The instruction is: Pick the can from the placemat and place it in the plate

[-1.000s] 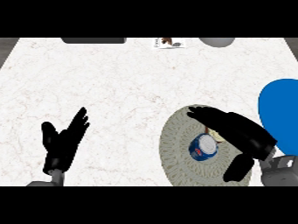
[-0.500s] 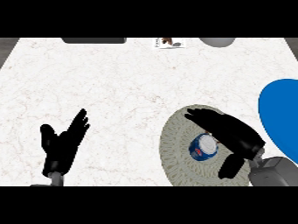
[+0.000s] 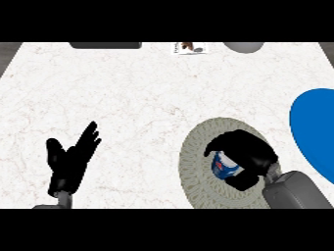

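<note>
While the blue-and-white can [image 3: 225, 165] stands on the round woven placemat [image 3: 198, 162], it is enclosed by the curled right robot hand [image 3: 245, 157]; a lift toward the blue plate [image 3: 325, 132] is called for.

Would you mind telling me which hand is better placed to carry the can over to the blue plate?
The right hand: it is curled round the can on the placemat, beside the blue plate. The left hand rests open on the far side.

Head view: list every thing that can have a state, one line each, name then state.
can: upright on the placemat, gripped
right hand: curled round the can
left hand: open, resting, fingers up, at lower left
placemat: flat on the counter, under the can
plate: blue, bare, at the right edge
</note>
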